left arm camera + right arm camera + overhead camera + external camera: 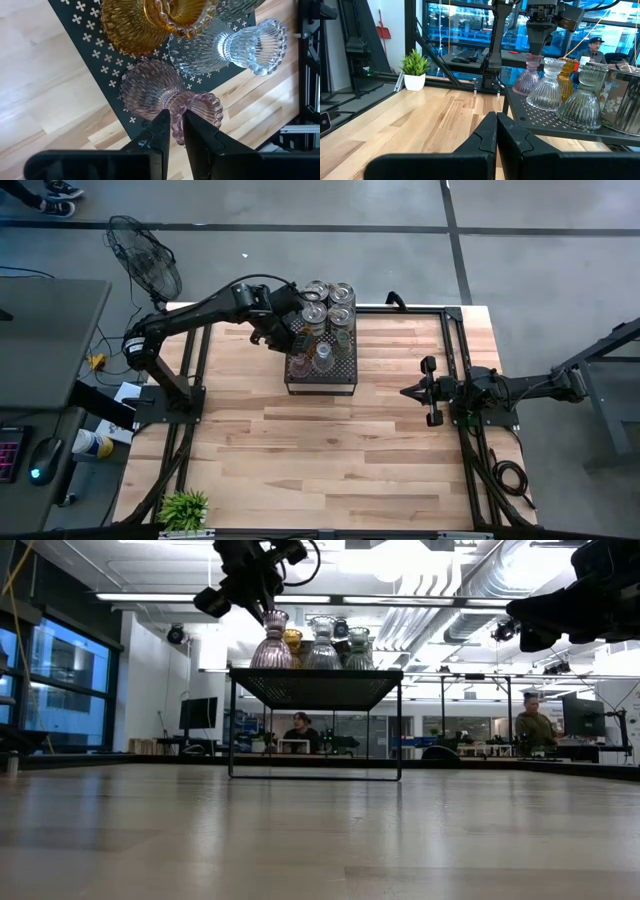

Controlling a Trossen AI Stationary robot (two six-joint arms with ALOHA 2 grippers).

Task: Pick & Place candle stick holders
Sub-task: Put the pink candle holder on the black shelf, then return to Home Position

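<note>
**Operator:** Left wrist view: state the position of the pinkish candle stick holder relative to the left gripper.

**Technician:** The holder stands upright on the black perforated tray, at the tray corner, just beside the amber holder and a clear ribbed holder. The gripper is directly above it. The beaded rim of the holder sits between the two fingers, one finger inside the cup and one outside. The jaws stand slightly apart; whether they press the rim or have just let it free cannot be determined.

**Operator:** Handling properties?

**Technician:** Judged as rigid pressed glass: fragile, smooth and prone to slip, moderately light. The base is wide, the waist narrow. The rim wall is the workable grip point; the beading gives some purchase. Neighbouring holders stand close, so lateral motion risks contact.

**Operator:** Right gripper?

**Technician:** Idle, well apart from the tray over the right side of the table, fingers together on nothing.
</note>
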